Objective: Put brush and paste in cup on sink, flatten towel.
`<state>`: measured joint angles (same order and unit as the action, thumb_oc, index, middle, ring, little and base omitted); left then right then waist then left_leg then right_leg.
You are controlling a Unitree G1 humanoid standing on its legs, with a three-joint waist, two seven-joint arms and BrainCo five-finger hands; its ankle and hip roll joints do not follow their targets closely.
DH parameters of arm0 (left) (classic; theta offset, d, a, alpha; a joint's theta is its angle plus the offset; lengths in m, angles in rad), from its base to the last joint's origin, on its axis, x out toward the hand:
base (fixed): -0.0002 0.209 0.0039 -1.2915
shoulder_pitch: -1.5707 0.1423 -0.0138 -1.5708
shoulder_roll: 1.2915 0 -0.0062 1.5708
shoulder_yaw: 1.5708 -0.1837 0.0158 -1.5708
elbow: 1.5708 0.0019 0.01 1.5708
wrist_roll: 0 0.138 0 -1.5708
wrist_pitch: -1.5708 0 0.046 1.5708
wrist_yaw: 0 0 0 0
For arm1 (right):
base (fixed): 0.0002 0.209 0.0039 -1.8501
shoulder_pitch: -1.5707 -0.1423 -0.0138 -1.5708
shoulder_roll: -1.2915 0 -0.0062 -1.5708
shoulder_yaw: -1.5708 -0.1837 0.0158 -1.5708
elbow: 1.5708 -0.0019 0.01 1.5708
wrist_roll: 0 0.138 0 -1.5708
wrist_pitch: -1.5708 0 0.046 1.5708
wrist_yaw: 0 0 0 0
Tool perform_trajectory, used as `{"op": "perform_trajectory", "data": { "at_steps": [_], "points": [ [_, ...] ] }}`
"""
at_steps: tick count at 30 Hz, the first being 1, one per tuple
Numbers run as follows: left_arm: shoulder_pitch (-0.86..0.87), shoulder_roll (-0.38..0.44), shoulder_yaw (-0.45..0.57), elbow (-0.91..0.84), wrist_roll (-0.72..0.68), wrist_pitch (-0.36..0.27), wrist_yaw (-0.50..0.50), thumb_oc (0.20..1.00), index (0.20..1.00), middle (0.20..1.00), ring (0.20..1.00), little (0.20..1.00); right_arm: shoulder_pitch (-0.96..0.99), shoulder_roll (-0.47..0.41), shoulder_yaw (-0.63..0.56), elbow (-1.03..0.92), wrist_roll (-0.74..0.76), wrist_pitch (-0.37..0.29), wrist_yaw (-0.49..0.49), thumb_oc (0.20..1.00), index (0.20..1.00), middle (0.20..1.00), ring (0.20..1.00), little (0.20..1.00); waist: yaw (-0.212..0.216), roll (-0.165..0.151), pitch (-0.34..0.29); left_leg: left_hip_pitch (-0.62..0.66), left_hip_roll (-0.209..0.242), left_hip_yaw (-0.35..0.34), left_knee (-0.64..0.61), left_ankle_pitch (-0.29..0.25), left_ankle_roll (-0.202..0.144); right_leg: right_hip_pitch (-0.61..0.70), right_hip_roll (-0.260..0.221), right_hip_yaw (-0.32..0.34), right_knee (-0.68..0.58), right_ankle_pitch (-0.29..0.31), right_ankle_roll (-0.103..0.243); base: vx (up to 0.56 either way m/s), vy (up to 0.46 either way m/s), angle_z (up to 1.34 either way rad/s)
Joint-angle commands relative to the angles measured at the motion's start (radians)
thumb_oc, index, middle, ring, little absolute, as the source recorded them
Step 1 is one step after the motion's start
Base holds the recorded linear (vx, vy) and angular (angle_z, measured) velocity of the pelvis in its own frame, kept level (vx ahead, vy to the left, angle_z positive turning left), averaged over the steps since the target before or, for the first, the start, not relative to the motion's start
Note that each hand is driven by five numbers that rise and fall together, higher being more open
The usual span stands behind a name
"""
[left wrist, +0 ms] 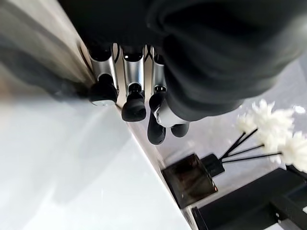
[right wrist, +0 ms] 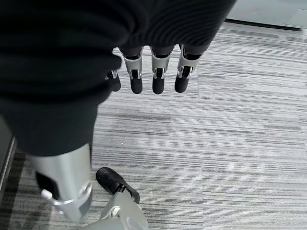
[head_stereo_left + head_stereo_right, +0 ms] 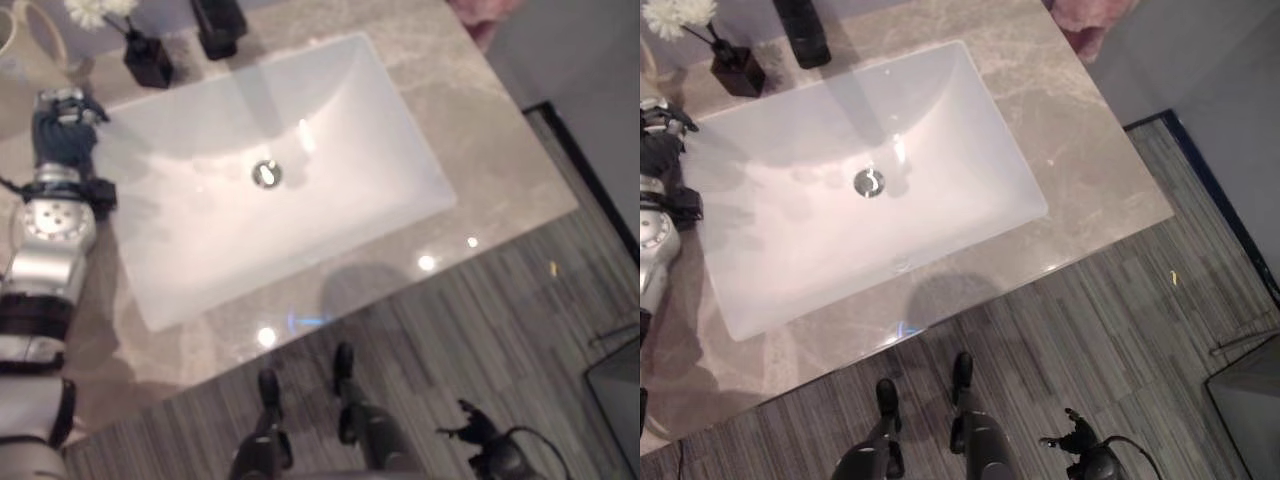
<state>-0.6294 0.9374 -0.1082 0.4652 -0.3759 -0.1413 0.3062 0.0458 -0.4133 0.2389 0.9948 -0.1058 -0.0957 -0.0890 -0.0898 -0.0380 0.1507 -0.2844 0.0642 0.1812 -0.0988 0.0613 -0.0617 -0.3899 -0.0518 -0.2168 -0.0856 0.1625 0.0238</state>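
My left hand (image 3: 62,128) sits over the counter (image 3: 480,150) at the sink's (image 3: 330,180) rim, fingers (image 1: 134,103) nearly closed with nothing in them; just beyond the fingertips stands a dark reed-diffuser bottle (image 1: 189,184) with white flowers (image 1: 273,129), and past that a dark faucet base (image 3: 218,25). My right hand (image 2: 153,72) hangs low over the floor (image 2: 230,143), fingers relaxed and empty. I can't spot brush or paste from here, only a beige cup at the counter's back left and a pink cloth (image 3: 480,15), possibly the towel, at the counter's far corner, well away from both hands, so I'd judge nothing done yet.
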Motion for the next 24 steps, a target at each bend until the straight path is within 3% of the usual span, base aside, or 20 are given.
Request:
{"op": "perform_trajectory", "data": {
  "at_steps": [1, 11, 19, 24],
  "points": [
    [0.048, 0.069, 0.071, -0.035, 0.003, -0.034, 0.004, 0.200, 0.200, 0.200, 0.200, 0.200, 0.027, -0.035, 0.007, 0.000, 0.039, -0.003, -0.007, 1.000, 1.000, 1.000, 1.000, 1.000, 0.012, -0.001, -0.037, -0.035, -0.009, -0.094, 0.012, -0.027, 0.022, 0.084, -0.077, -0.037, -0.002, -0.069, 0.140, 0.00, 0.000, 0.00],
    [0.321, 0.096, 0.239, -0.223, -0.038, -0.062, -0.050, 0.200, 0.200, 0.200, 0.200, 0.200, 0.038, -0.042, -0.011, 0.007, 0.025, -0.006, -0.002, 1.000, 1.000, 1.000, 1.000, 1.000, 0.036, 0.002, -0.036, -0.025, -0.009, -0.107, 0.012, -0.028, 0.021, 0.102, -0.075, -0.050, -0.002, -0.079, 0.134, 0.00, 0.002, 0.01],
    [0.287, 0.141, 0.242, -0.165, -0.029, -0.056, -0.031, 0.200, 0.200, 0.200, 0.200, 0.200, 0.036, -0.056, -0.009, -0.005, 0.025, -0.007, 0.001, 1.000, 1.000, 1.000, 1.000, 1.000, 0.039, -0.006, -0.026, -0.044, -0.010, -0.115, 0.012, -0.022, 0.020, 0.093, -0.076, -0.066, -0.002, -0.073, 0.140, -0.01, 0.017, 0.07],
    [0.134, 0.194, 0.150, -0.053, -0.042, -0.053, -0.023, 0.200, 0.200, 0.200, 0.200, 0.200, 0.028, -0.064, -0.003, 0.006, 0.029, -0.004, 0.004, 1.000, 1.000, 1.000, 1.000, 1.000, 0.027, -0.014, -0.012, -0.071, -0.013, -0.125, 0.012, -0.017, 0.021, 0.072, -0.080, -0.073, -0.002, -0.066, 0.146, 0.01, 0.028, 0.08]
  ]
}}
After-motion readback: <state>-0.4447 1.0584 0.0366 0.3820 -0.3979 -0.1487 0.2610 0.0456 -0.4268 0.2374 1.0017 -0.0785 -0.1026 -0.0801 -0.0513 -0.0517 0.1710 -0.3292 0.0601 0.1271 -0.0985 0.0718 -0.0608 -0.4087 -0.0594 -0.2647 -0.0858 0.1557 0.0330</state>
